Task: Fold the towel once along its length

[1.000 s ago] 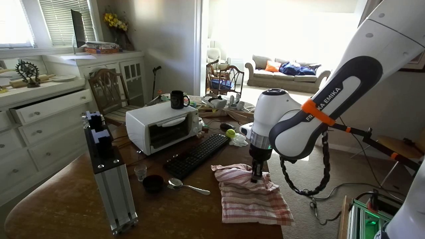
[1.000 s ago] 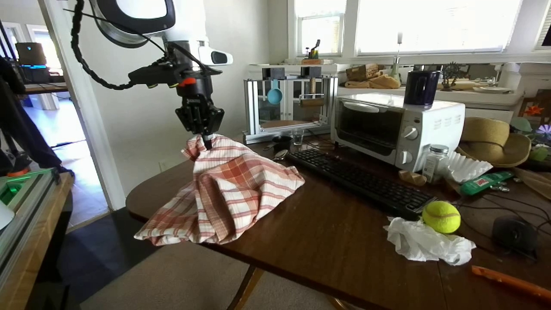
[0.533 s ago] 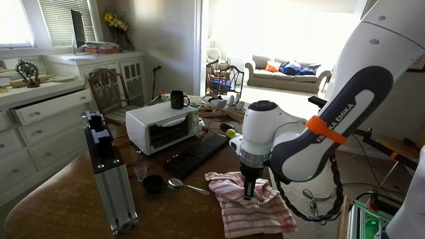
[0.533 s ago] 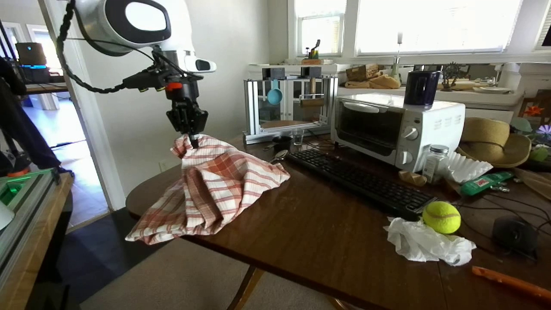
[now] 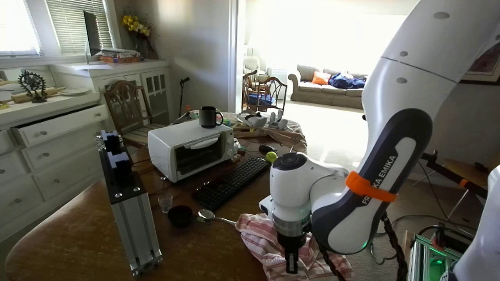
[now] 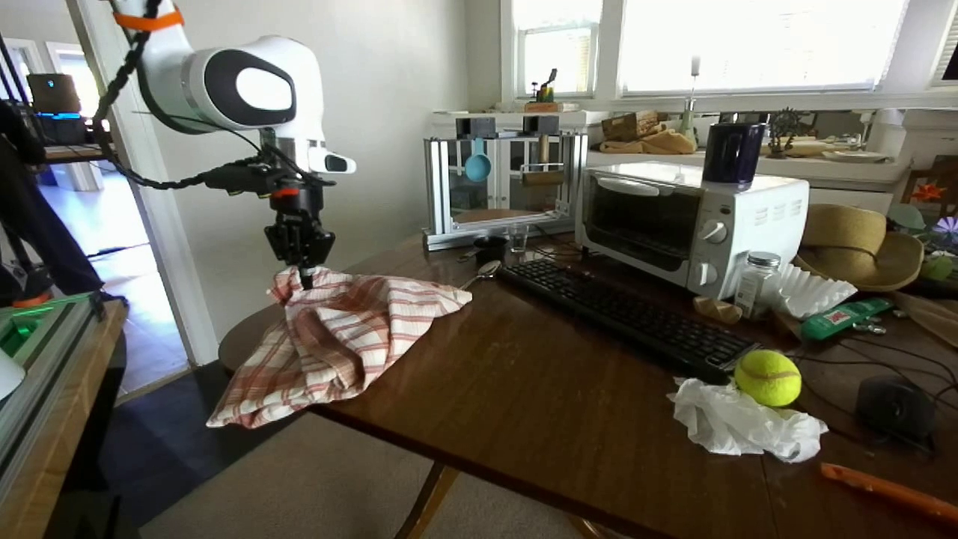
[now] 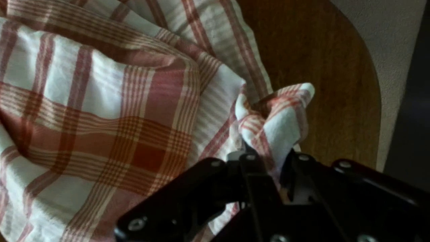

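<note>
The towel, red-and-white striped and checked, lies bunched and rumpled on the wooden table near its end. In an exterior view the towel has a gathered peak under my gripper, and one corner hangs over the table edge. My gripper points down and is shut on a pinched part of the towel, just above the table; it also shows low in an exterior view. In the wrist view the towel fills the left side, and a tuft sticks out between the fingers.
A metal spoon touches the towel's edge, with a dark bowl and a glass beyond. A black keyboard and the white toaster oven stand farther along. An aluminium frame stands on the table. The rounded table edge is close.
My gripper has moved toward the table's end, away from the keyboard, and lower, dragging the towel with it. The raised peak has sunk, and the towel's corner has slid to the spoon's handle.
</note>
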Robot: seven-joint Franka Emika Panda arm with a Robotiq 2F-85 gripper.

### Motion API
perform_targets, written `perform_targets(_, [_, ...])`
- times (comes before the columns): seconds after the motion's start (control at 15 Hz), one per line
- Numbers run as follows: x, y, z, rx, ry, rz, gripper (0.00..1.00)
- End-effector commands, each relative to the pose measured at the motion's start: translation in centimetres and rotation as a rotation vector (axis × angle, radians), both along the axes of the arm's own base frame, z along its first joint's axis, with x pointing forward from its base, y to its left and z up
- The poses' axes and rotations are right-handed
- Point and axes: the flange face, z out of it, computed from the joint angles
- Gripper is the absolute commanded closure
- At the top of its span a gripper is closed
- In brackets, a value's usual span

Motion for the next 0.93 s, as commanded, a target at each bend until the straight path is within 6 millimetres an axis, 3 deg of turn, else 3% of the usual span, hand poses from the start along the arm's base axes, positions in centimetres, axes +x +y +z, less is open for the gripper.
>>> perform_targets(0.0, [0.4,1.9,-2.9,-0.011,0.046,0.03,0.96])
perform_targets(0.07, [0.4,2.2,-3.2,-0.017,0.058,0.04,0.81])
perform_targets(0.13, [0.4,2.5,-3.5,-0.018,0.062,0.047,0.58])
perform_targets(0.27, [0.5,2.9,-3.4,-0.014,0.063,0.064,0.54])
perform_targets(0.6, [1.7,1.8,1.1,0.011,0.026,0.058,0.18])
perform_targets(0.73, [2.8,0.5,3.4,0.03,-0.023,0.035,0.03])
perform_targets(0.87, [4.1,-1.4,5.2,0.051,-0.043,0.011,0.0])
